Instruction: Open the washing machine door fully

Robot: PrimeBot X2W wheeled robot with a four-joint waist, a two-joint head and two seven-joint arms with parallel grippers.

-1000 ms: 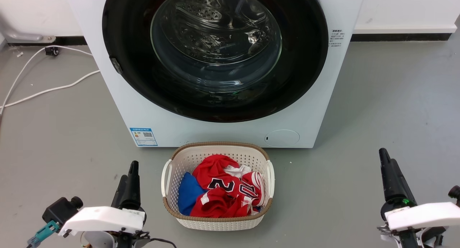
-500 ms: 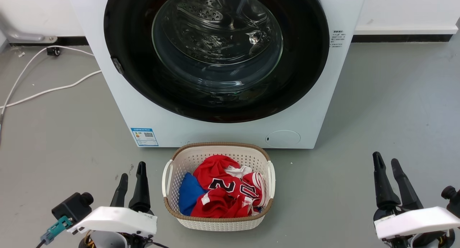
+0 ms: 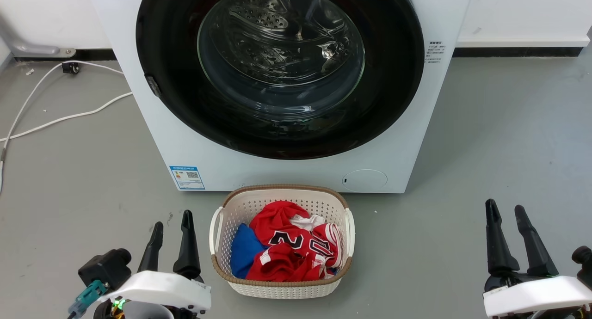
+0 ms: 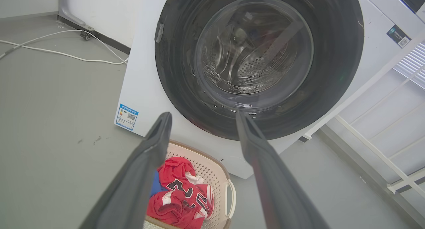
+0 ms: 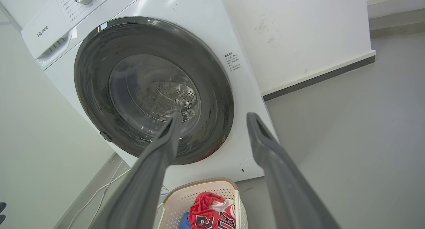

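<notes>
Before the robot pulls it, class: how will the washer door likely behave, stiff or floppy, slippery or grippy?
The door looks rigid, so it probably swings as one piece. Its glossy black ring may be slippery to grip. The bulging glass suggests it is fairly heavy and breakable.

The washing machine door (image 3: 388,101) has a glossy, mirror-smooth black ring around a bowl of clear glass with bright glints. Behind the glass, the drum (image 3: 263,14) looks like shiny perforated steel. The washing machine (image 3: 277,171) body is smooth white with a faint sheen. The basket (image 3: 277,289) is pale plastic in a woven pattern, and the clothes (image 3: 282,259) in it are creased cloth. The floor (image 3: 485,138) is matt grey and lightly scuffed. The left claw (image 3: 172,218) and right claw (image 3: 504,205) have matt dark fingers.
</notes>
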